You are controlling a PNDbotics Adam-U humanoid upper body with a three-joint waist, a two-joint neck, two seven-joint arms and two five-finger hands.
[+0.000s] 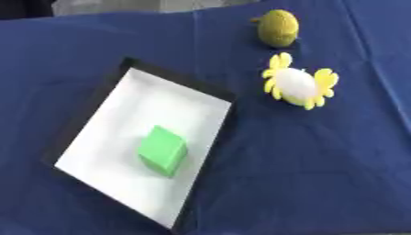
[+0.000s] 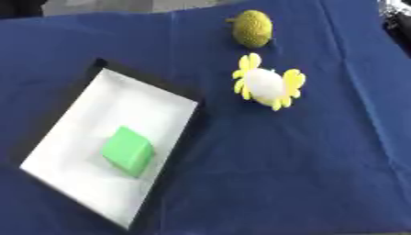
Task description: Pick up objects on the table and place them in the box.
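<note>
Not showing in either view: left hand, right hand. Impossible, therefore, to tell whether released, clenched or grasping anything, and impossible to place anything against a hand; only against the sides the arms would be coming in from.

Sitting inside the box (image 1: pixel 180 79), toward its near end: one green cube (image 1: pixel 163 151), resting on the white floor, apart from the dark rim. Lying outside the box, on the blue tablecloth (image 1: pixel 321 174), toward the right arm's side: one flower-shaped toy (image 1: pixel 297 86), white middle with yellow petals, near the box's far corner but not touching it. Lying beyond that, farther off: one olive-green round thing (image 1: pixel 279 27), possibly a plush fruit, just apart from the flower.

Counting: one box, one cube already in, two things waiting outside.

Judging the risks:
- Closing on the flower by a petal alone, likely ending in the soft toy flopping or slipping out mid-carry.
- Reaching over the flower for the round thing, likely brushing the flower aside.
- Nudging the round thing, likely sending it rolling toward the table's far edge.
- Lowering a toy onto the box's rim, standing askew to the robot, rather than inside it.
- Dropping a toy onto the cube and having it tumble out.
</note>
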